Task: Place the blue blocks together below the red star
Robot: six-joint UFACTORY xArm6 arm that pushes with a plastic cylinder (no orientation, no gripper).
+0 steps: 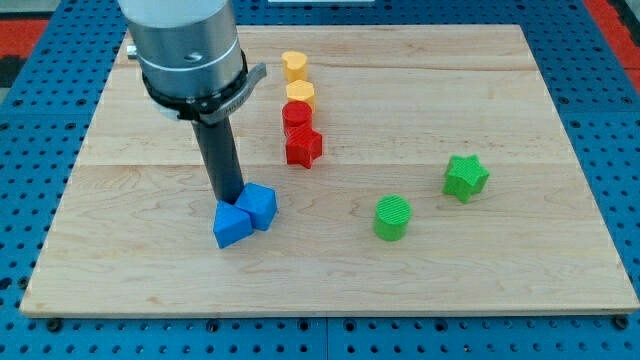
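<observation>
Blue blocks, one [232,226] touching the other [259,205], sit left of the desk [520,270] centre, down-left of the red star [303,147]. My tip [232,199] touches their top-left side; no fingers here. Next, I judge, push both rightward under the star.

My arm [185,45] shows as a broad cylinder of smooth grey metal with a soft sheen, cut off by the view's top. Around its lower edge runs a black ring-shaped collar [195,90], with a small grey tab jutting out on the view's right. From beneath the collar comes a straight, dark, matte rod, round in section and far narrower than the housing, ending at my tip [230,200].
</observation>
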